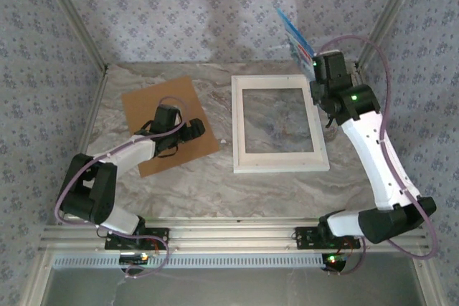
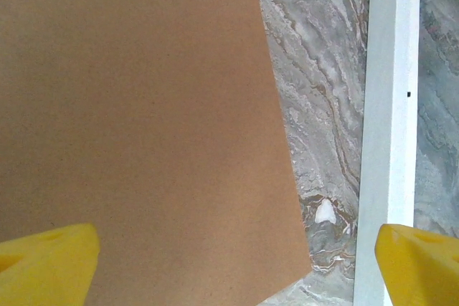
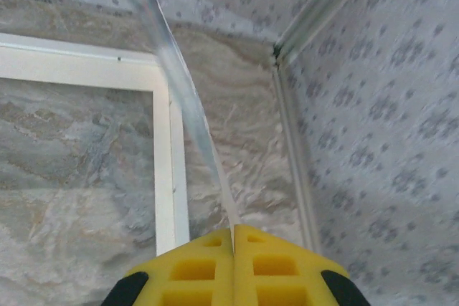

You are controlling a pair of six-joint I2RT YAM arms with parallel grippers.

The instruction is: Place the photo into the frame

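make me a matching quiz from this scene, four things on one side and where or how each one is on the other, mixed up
1 photo
2 frame
3 brown board
4 left pincer

a lying flat in the middle of the table
b open, over the board's right edge
c pinched in the shut right pincer, off the table
d lying flat on the left side

Pairs: 1-c, 2-a, 3-d, 4-b
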